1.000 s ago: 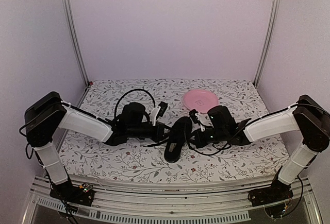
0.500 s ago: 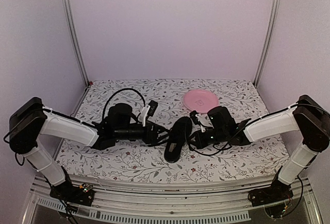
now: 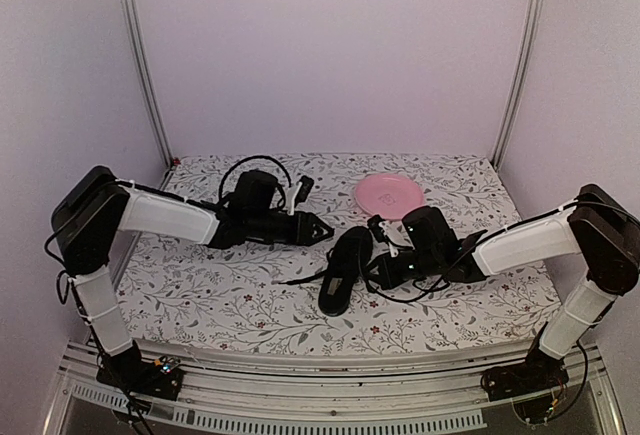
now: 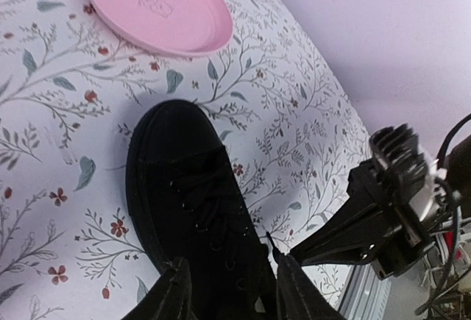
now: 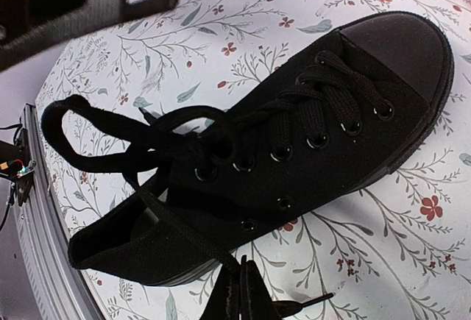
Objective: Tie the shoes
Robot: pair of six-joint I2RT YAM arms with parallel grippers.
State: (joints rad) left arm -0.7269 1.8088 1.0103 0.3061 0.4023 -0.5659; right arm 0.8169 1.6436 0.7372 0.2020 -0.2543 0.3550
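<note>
The right gripper (image 5: 239, 294) was pressed together, apparently pinching a thin lace (image 5: 184, 228) just beside the shoe (image 5: 309, 136), near its heel; the contact sat at the frame's edge. The left gripper (image 4: 232, 265) hovered over the shoe's eyelets, fingers apart and empty. The pink plate (image 3: 390, 193) lay beyond the shoe's toe. The left should probably take the slack loop low, against a taut strand.

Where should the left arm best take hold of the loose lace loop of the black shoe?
Grip the lace loop at its outer bend, clear of the shoe. Come from above, pinching across the strand: it seems to arch up off the table.
</note>
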